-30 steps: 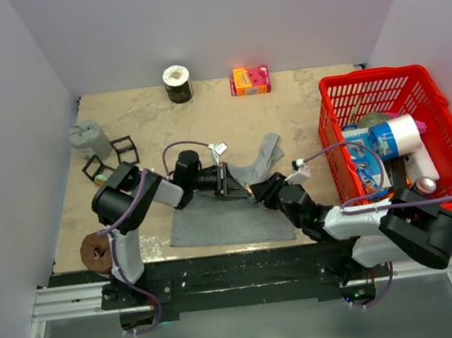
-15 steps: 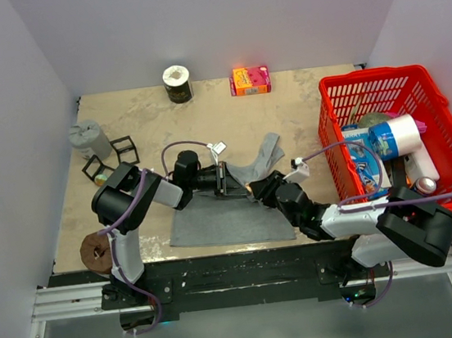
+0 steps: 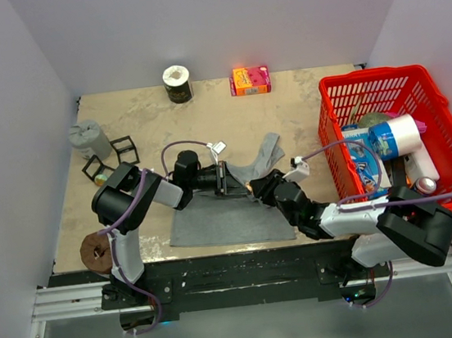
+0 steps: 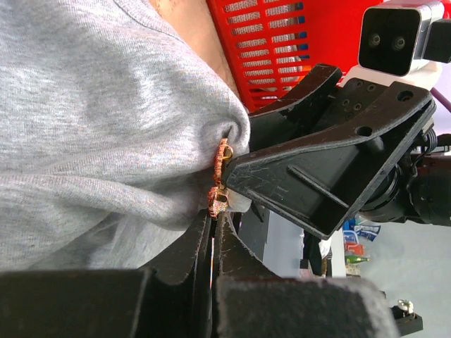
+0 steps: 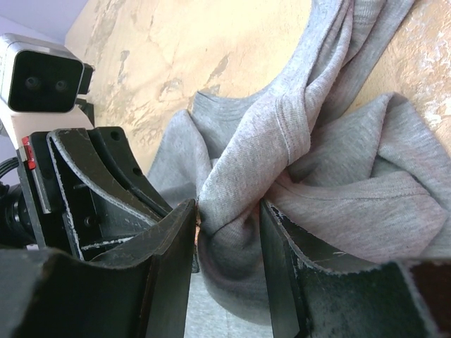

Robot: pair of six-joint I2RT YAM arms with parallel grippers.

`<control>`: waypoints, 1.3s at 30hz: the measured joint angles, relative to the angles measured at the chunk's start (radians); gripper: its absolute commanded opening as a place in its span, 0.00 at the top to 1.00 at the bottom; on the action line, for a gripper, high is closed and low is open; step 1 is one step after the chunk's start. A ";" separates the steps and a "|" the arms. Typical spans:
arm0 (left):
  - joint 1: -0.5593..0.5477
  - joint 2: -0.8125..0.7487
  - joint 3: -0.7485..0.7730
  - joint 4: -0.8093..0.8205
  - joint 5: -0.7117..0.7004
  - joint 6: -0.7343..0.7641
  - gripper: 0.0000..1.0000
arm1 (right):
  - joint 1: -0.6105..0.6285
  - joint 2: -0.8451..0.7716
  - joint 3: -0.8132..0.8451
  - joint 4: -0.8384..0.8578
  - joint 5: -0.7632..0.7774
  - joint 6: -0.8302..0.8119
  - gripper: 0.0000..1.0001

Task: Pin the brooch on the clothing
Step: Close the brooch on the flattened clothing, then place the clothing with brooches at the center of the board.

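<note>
The job is midway. The brooch [image 4: 220, 176] is at the cloth but, as far as these views show, not yet fastened. It sits against the edge of a gathered fold of the tank top [image 4: 106, 105], with its lower end at the tips of the left gripper [image 4: 213, 222]. That claw's 2 fingers are pressed together and seem to pinch the brooch there. Whether the pin has pierced the knit is hidden behind the fold.

The right gripper [image 5: 229, 225] faces it from the other side. Its 2 fingers clamp a thick bunch of the same garment between them, lifted off the table [image 5: 211, 42]. I judge that pushing the pin through and closing the clasp are left.

The brooch is a tiny orange-red piece, lumpy and faintly glittering, hard against soft cloth. The tank top is plain grey fine-ribbed knit with stitched hems, limp and twisted into ropey folds where it is held. The claw fingers are scuffed matt black plastic. A red plastic lattice basket [image 4: 275, 42] stands at the right.
</note>
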 measured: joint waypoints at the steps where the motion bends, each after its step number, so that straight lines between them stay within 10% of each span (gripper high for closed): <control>1: 0.000 0.000 0.000 0.000 -0.002 0.000 1.00 | 0.000 0.002 0.002 0.000 0.002 -0.002 0.57; 17: -0.005 -0.006 0.000 -0.005 0.003 0.009 0.98 | -0.001 -0.161 0.007 -0.166 0.033 -0.041 0.38; 28: 0.001 -0.048 0.024 -0.155 -0.018 0.125 0.24 | -0.003 -0.296 0.035 -0.353 0.069 -0.118 0.30; 39: 0.025 -0.209 0.160 -0.581 -0.223 0.470 0.19 | -0.241 -0.238 0.207 -0.468 -0.080 -0.262 0.29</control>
